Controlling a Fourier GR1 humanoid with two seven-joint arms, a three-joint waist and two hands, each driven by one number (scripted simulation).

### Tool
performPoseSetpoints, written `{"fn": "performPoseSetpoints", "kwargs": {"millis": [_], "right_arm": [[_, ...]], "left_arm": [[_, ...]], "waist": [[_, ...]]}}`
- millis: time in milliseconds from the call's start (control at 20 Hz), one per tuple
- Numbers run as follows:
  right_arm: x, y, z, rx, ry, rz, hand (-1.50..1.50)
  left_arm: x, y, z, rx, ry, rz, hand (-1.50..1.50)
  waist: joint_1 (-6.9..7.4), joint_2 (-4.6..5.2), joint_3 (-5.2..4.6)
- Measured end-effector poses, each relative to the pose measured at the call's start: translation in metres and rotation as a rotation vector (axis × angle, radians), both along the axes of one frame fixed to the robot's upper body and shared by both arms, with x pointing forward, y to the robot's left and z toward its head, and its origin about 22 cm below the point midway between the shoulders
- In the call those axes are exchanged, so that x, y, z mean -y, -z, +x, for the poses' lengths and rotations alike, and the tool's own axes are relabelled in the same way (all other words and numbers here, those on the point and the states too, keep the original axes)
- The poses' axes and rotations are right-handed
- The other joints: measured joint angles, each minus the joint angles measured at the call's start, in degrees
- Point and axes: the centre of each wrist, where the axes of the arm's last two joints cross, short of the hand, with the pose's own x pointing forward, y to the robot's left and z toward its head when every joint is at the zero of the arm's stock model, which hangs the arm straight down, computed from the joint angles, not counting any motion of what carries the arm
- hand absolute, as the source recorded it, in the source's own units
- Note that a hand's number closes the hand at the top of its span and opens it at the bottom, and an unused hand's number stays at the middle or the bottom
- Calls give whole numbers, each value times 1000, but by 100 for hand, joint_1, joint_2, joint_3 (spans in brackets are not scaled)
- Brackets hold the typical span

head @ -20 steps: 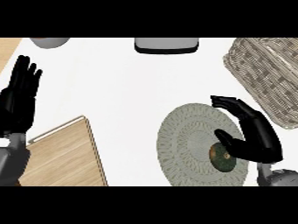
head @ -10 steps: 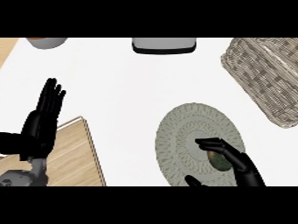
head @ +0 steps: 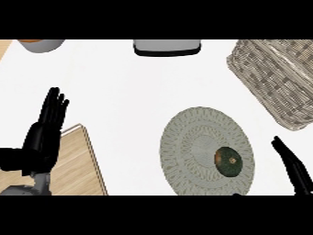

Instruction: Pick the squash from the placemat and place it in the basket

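Nearest the view's lower right edge, the fingers (head: 289,158) of the right hand (head: 295,170) run straight and pressed close together, pointing up the view and holding nothing; only this narrow edge-on part of the hand shows. They stand just beside the right rim of the placemat (head: 186,137), apart from the squash (head: 228,161) — no finger touches it.

Squash: a dark green oval lying on the placemat, right of the mat's centre and toward its lower edge, between the mat's middle and the right hand. Placemat: round, woven, grey-green, flat on the white counter (head: 118,82).

Basket (head: 281,78): wicker, at the upper right, well apart from the squash and up the view from the right hand; its inside cannot be read from this angle, but the squash is plainly not in it.

Left hand (head: 40,137): at the view's left, fingers straight and together, thumb out to the side, resting over the corner of a wooden board (head: 77,160); it holds nothing and has no part in the step.

Along the top edge stand a grey bowl (head: 42,44) and a grey, dark-rimmed container (head: 167,47).

Progress, as judged from this layout — none of the task is yet done. The squash is not grasped and sits on its mat. What is left: close the right hand round the squash, lift it, carry it up and right to the basket, and release it inside.
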Motion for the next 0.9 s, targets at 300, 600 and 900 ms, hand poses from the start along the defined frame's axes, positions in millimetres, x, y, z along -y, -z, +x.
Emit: {"fn": "performPoseSetpoints", "kwargs": {"millis": [300, 600, 900], "right_arm": [[16, -45, -26, -243, 57, -235, -150], [4, -63, -20, -486, 29, -334, -150], [-24, -84, 3, -576, 55, -371, -150]], "left_arm": [[2, -2, -3, 1, 11, 1, 0], [12, -4, 0, 12, 41, -2, 0], [13, -7, -2, 4, 52, -9, 0]], "waist": [[106, 35, -7], [253, 63, 17], [321, 58, 37]]}}
